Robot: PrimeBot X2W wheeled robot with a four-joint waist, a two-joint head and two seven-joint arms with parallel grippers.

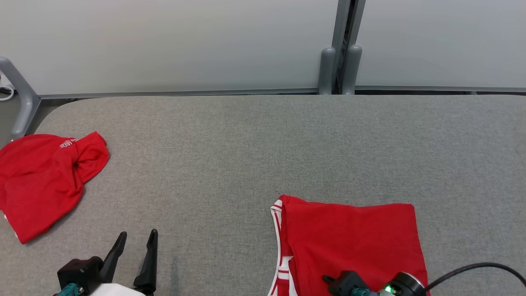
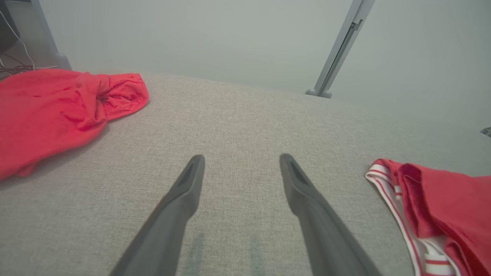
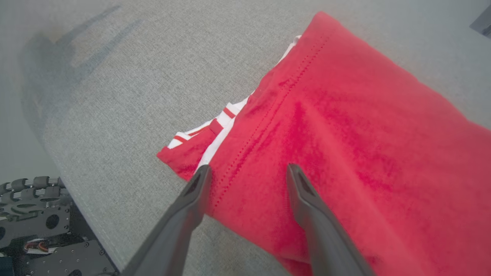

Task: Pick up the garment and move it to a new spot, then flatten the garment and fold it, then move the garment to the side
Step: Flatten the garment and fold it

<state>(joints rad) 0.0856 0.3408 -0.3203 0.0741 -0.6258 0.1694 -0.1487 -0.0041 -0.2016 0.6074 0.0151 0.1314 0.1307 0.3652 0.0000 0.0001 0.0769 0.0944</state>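
Your grey fabric tabletop (image 1: pixel 246 144), pale wall panels (image 1: pixel 164 41) behind: folded red jersey (image 1: pixel 353 242) lower right; left gripper (image 1: pixel 138 233), right gripper (image 3: pixel 249 168) splayed empty.

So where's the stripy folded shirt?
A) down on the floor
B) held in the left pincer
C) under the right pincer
C: the folded shirt lies on the table with the open right pincer over its edge, and the left pincer is open with nothing in it.
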